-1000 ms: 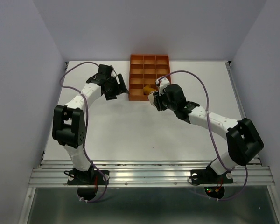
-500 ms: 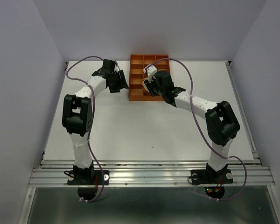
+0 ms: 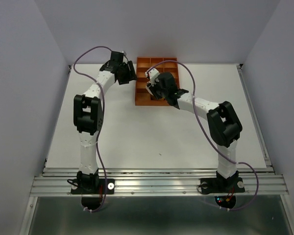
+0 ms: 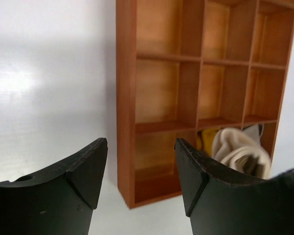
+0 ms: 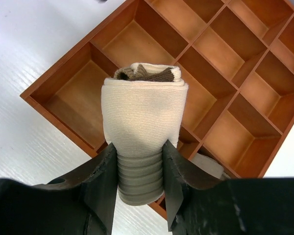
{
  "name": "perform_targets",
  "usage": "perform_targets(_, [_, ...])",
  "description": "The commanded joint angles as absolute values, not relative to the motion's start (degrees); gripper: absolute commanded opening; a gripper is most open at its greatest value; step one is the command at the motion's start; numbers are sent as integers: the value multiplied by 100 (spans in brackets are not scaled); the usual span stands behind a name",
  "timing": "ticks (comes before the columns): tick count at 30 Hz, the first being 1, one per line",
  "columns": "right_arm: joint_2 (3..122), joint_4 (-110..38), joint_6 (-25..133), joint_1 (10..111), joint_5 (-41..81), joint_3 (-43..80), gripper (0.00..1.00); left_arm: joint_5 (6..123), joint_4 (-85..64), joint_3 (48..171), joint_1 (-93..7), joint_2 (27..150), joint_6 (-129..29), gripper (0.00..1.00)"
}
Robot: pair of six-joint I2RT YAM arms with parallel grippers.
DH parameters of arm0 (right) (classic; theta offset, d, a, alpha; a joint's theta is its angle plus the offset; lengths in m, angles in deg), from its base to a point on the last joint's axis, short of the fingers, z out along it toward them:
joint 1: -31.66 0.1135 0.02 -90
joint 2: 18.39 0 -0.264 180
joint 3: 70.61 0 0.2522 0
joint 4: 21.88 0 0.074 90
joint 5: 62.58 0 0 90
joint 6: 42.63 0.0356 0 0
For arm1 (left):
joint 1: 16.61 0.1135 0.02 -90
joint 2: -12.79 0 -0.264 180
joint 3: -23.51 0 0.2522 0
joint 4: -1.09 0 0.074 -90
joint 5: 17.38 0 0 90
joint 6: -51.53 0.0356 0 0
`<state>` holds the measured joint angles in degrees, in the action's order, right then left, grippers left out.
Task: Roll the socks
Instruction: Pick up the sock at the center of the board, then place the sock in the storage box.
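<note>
My right gripper (image 5: 139,147) is shut on a rolled sock (image 5: 144,107). The roll is cream with a grey ribbed end between the fingers and brown-and-cream folds at its far end. It hangs over the left compartments of the orange tray (image 5: 225,49). A pale sock (image 5: 206,164) lies in a compartment below the right finger. In the left wrist view, mustard fabric (image 4: 205,139) sits in the tray's (image 4: 125,98) lower compartments and the held cream roll is above them. My left gripper (image 4: 141,144) is open and empty beside the tray's corner. From above, the left gripper (image 3: 123,73) is left of the tray (image 3: 169,63) and the right gripper (image 3: 154,84) is over it.
The tray stands at the far middle of the white table (image 3: 137,137), close to the back wall. Most of its compartments hold nothing. Both arms stretch far forward, and their cables (image 3: 88,54) loop above them. Side walls enclose the table.
The right gripper carried the rolled sock from the tray's near edge to over its left compartments. The left gripper moved farther back beside the tray's left side, and its jaws narrowed somewhat.
</note>
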<state>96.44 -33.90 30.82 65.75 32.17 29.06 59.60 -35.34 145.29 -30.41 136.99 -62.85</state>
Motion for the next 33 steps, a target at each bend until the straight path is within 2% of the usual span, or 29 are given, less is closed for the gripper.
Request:
perform_targets(1, [9719,-3151,3023,6559,3093,3263,1,6040,-3788,15660,-3041,14102,-6097,68])
perform_targets(11, [9833,-3098,2953,6559,2979,3412,1,6075,-3983,16576,-3120,14911,-5833,68])
perform_targets(14, [9860,-3107,2918,6559,3031,3421,1,6163,-3974,16611,-3137,15033,-5850,63])
perform_targets(19, [9851,-3107,2900,6559,2979,3395,1,6119,-3842,16699,-3190,15218,-5859,59])
perform_targets(25, [9921,-3081,2892,6559,2874,3377,1,6278,-3614,16620,-3340,15368,-5973,48])
perform_targets(30, [9983,-3089,2778,6559,2803,3412,1,6321,-3517,16533,-3357,15412,-6105,33])
perform_targets(32, [10000,-3089,2769,6559,2794,3430,1,6312,-3499,16489,-3375,15421,-6123,32])
perform_targets(33, [10018,-3107,2742,6559,2794,3439,1,6347,-3499,16471,-3392,15429,-6140,28])
